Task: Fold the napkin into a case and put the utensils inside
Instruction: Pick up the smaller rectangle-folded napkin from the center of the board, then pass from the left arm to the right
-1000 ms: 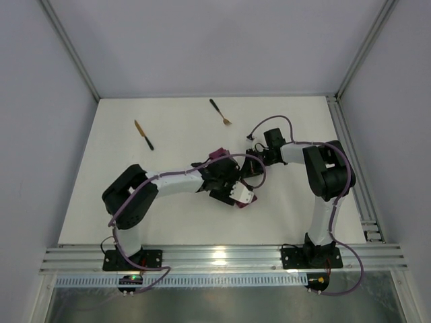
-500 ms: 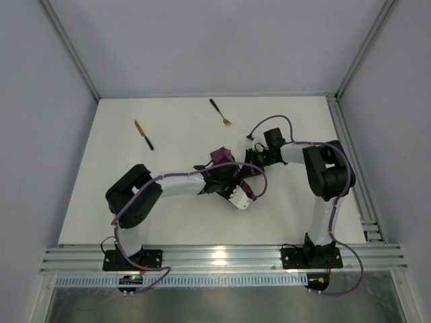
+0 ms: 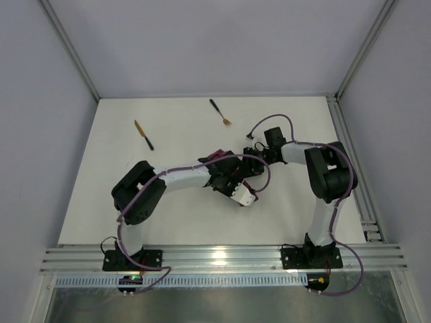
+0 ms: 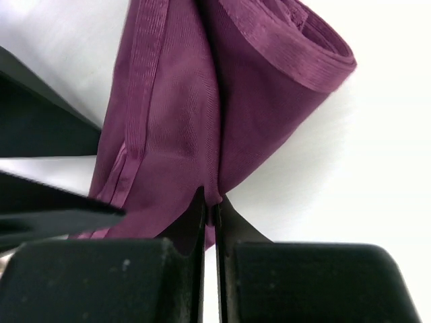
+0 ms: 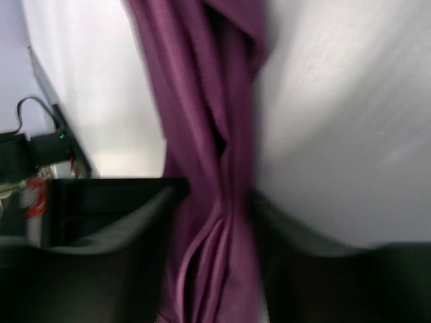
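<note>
The magenta-purple napkin (image 4: 222, 101) is bunched into folds between the two arms at mid-table; from above only a scrap of the napkin (image 3: 217, 155) shows. My left gripper (image 4: 210, 202) is shut on a thin fold at its lower edge. My right gripper (image 5: 215, 195) is open, its fingers (image 5: 135, 222) standing either side of the hanging cloth (image 5: 209, 101) in a blurred view. From above, the left gripper (image 3: 232, 169) and right gripper (image 3: 254, 161) are close together. The knife (image 3: 143, 134) lies at the far left and the fork (image 3: 220, 112) at the far middle, both untouched.
A white tabletop (image 3: 168, 215) is bounded by grey walls and an aluminium rail (image 3: 353, 161) along the right edge. Purple cables (image 3: 262, 176) loop around both wrists near the napkin.
My left gripper has closed onto the napkin and shifted slightly right. My right gripper has opened from a shut grip on the cloth. Knife and fork have not moved.
</note>
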Available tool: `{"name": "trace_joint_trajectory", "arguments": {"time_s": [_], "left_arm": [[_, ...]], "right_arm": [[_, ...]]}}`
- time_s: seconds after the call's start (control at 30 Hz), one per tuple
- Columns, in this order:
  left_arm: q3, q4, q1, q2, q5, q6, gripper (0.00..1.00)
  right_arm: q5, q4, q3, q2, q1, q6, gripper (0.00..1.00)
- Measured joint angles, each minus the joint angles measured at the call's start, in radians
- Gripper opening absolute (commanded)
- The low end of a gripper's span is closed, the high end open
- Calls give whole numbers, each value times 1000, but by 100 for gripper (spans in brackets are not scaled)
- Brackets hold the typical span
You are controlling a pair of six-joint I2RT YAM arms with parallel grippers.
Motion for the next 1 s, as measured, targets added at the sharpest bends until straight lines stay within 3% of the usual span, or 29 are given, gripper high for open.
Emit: {"name": "trace_joint_trajectory", "arguments": {"time_s": [0.03,0.07,0.3,0.53,0.67,0.83,0.87,0.93,1.0], "left_arm": [[23,-38,10,5,26,-21,0],[45,-75,22,9,56,-42,0],[148,-314,120,11,209,-132,0],[240,-492,180,3,356,-196,0],[257,-553,217,-21,397,-218,0],[319,-615,245,-27,411,-250,0],[338,-628,247,-27,412,-258,0],[379,-653,248,-21,412,-277,0],[408,-658,248,-13,411,-295,0]], "right_arm": [[-2,-4,-1,-19,-1,3,95],[8,-8,-2,-46,-1,0,99],[69,-24,-17,-254,-69,-21,99],[303,29,-139,-575,-100,-64,99],[409,191,-280,-887,-100,-131,99],[546,619,-574,-1225,-98,-59,99],[546,677,-612,-1249,-99,-42,97],[467,774,-673,-1256,-99,-27,77],[400,766,-680,-1241,-61,-21,75]]}}
